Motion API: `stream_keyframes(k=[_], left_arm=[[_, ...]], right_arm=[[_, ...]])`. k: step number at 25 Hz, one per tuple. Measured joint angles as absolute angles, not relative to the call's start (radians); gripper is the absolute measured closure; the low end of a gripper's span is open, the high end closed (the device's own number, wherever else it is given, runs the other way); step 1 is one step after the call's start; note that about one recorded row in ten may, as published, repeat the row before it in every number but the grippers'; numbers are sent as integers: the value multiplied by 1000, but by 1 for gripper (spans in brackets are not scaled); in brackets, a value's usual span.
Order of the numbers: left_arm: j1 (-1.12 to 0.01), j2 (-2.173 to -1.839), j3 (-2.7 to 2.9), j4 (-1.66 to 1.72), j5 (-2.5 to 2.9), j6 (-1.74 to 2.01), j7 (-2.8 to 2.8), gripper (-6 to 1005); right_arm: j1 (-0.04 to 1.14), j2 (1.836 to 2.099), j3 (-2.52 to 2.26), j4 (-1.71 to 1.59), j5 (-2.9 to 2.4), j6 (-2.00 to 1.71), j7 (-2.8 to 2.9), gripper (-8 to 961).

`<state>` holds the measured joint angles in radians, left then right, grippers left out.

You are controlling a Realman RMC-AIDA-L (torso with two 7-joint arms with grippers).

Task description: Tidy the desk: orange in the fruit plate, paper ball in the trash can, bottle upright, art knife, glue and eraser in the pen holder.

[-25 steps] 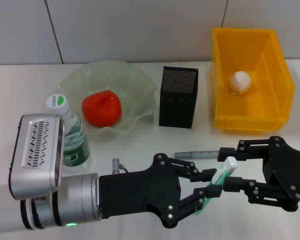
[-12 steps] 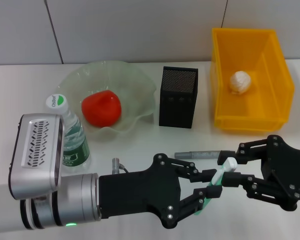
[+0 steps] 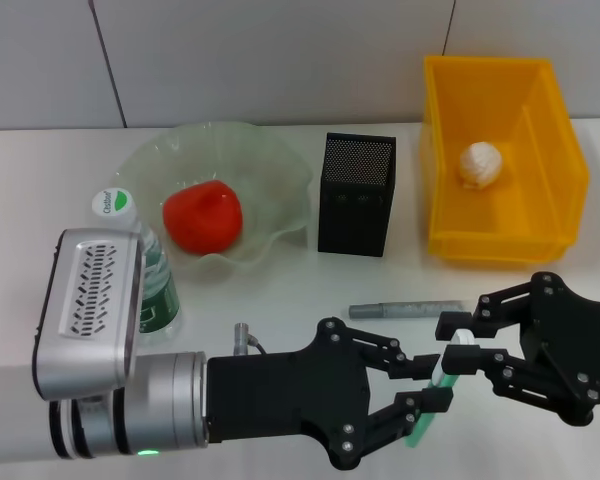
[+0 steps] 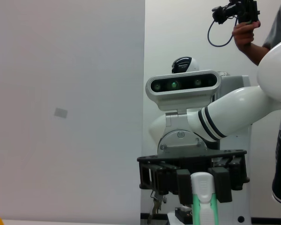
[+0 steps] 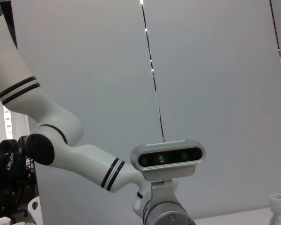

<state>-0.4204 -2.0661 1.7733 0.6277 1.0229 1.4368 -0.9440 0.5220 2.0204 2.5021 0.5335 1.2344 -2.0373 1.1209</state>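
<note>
At the far left of the desk the bottle already stands upright, and just beside it the fruit plate holds the red-orange fruit. Low in front, the left hand reaches in from the left, its fingers narrowed on the lower, green part of a green-and-white glue stick, which it holds clear of the desk, long axis tilted with the white cap up and toward the right. Behind that stands the black mesh pen holder, and between holder and hands a grey pen-like tool, probably the art knife, lies flat on the desk with its long axis running left to right. The right hand comes in from the right, its fingertips on either side of the white cap and apparently closing on it; whether they press it yet cannot be told from here. This looks like a hand-over of the glue, and what it turns on is that the stick's capped end points straight at the right hand. At the far right, the yellow trash can holds the paper ball. No eraser can be seen.
</note>
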Motion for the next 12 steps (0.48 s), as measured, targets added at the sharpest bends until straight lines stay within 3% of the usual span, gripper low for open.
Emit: stream_keyframes(k=[3,12], left_arm=[[-422,-2067,1772,622,1033,1431,-946,809],[-418,-2065,1761,624,1034,1436,-947,592]], right_arm=[[522,2020,2496,537,1235,-2046,1116,770],[513,2021,2493,547,1243,-2062,1106,770]])
